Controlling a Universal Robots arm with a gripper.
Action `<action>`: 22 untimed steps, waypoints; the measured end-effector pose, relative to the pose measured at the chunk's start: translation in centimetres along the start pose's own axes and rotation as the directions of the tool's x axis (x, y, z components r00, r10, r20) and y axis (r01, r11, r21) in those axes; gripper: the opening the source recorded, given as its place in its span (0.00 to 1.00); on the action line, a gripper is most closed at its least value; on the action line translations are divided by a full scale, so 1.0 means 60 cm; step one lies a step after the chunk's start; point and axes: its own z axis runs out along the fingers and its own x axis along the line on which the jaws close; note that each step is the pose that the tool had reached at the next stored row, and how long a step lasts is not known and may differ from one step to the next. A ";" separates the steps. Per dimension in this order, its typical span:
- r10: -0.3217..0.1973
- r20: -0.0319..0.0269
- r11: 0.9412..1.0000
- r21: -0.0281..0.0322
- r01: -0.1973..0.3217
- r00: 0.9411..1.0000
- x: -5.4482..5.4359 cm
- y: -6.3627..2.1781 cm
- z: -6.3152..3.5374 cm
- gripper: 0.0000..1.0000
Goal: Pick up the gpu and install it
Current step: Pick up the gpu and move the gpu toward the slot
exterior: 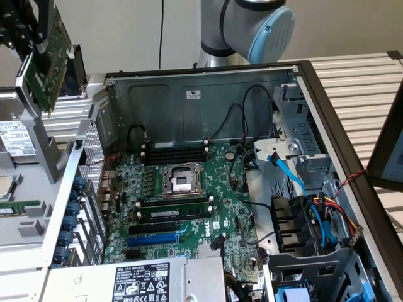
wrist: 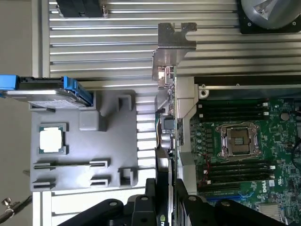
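The gpu (exterior: 45,60), a short green card with a silver end bracket, hangs tilted in the air at the exterior view's upper left, outside the open computer case and above the grey parts tray. My black gripper (exterior: 24,28) is shut on its upper part. In the wrist view the gpu (wrist: 168,125) appears edge-on, its silver bracket (wrist: 175,44) at the far end, and my gripper (wrist: 165,195) clamps the card between its black fingers (wrist: 149,200). The motherboard (exterior: 214,182) lies flat in the case, with a blue slot (exterior: 151,239) and black slots near its front.
The grey tray (wrist: 113,141) holds a processor chip (wrist: 51,140) and a blue-railed drive (wrist: 47,92). The case wall (exterior: 189,100) rises behind the board. Cables and drive bays (exterior: 302,207) crowd the exterior view's right. A power supply (exterior: 138,280) sits at the front. The arm's base (exterior: 252,25) stands behind.
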 end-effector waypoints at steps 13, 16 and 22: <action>0.001 -0.008 1.000 -0.005 -0.001 1.000 -0.081 -0.024 0.002 0.27; 0.002 -0.017 1.000 -0.004 -0.002 1.000 -0.094 -0.034 0.002 0.27; 0.004 -0.031 1.000 -0.003 -0.004 1.000 -0.125 -0.053 0.003 0.27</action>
